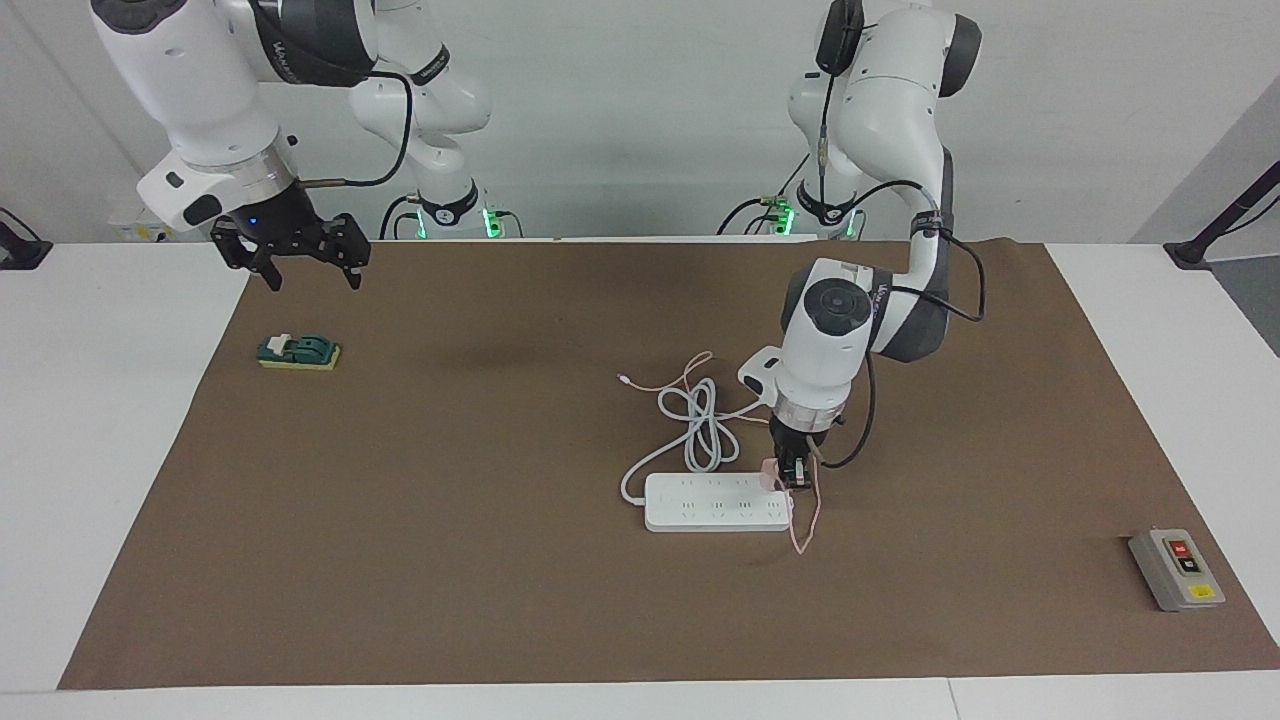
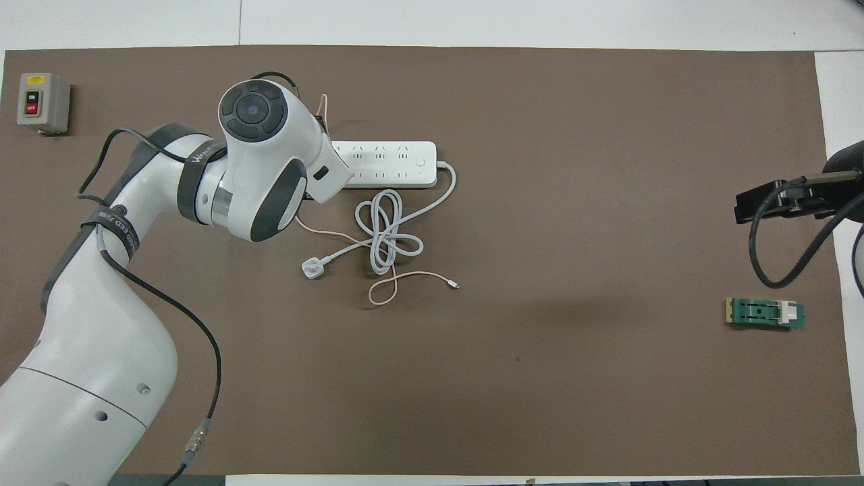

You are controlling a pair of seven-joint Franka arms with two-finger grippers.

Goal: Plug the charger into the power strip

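The left tool (image 1: 795, 478) grips the charger (image 1: 769, 474) directly above the power strip (image 1: 715, 502), at its left-arm end; the strip's long axis runs across the tabletop (image 1: 500, 560). The right tool (image 1: 297, 262) waits open, well apart

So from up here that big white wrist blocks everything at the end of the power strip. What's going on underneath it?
Observer: The left arm's fingers are shut on the pale-pink charger.
Operator: Is it in a socket yet?
Observer: It is down at the power strip, at the end toward the left arm. Whether the prongs are in, I cannot tell.
Operator: And the other arm?
Observer: It waits. The right arm's fingers hang open, up in the air over the edge of the brown mat.
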